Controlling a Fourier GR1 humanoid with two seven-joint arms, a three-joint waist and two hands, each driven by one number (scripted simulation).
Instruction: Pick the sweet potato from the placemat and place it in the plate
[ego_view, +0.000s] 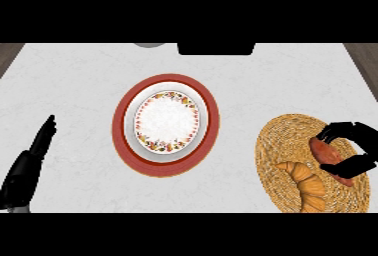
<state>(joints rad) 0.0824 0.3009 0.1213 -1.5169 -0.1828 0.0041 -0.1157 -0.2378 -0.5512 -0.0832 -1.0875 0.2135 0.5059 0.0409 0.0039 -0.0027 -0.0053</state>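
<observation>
Plate (167, 120) left of placemat (284, 150); on it, sweet potato (330, 159) right of what seems a croissant (305, 179).

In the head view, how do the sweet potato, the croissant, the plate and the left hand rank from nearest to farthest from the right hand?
1. Sweet potato: inside the curled right hand, on the woven placemat.
2. Croissant: just below and left of that hand, on the same placemat.
3. Plate: at the counter's middle, well to the left.
4. Left hand: resting open at the far left edge.
</observation>
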